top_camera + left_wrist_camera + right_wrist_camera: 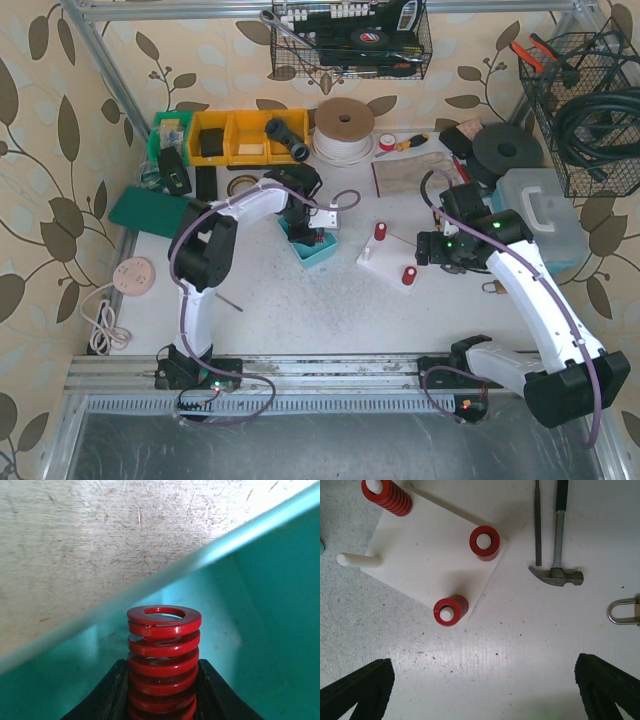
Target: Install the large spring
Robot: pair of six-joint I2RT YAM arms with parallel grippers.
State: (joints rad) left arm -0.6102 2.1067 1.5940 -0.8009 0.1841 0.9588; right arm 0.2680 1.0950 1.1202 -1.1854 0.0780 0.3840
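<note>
Left wrist, left jaws clasping red spring (164, 652) in teal bin (280, 630) — right jaws wide

Spring on its side, seemingly inside bin (280, 620)

No readable text (anywhere)

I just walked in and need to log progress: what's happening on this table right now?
The left gripper is down in the teal bin, its fingers pressed against both sides of a red spring. The right gripper hangs open above the table, near the white peg board, which carries three springs and has one bare peg.
</note>
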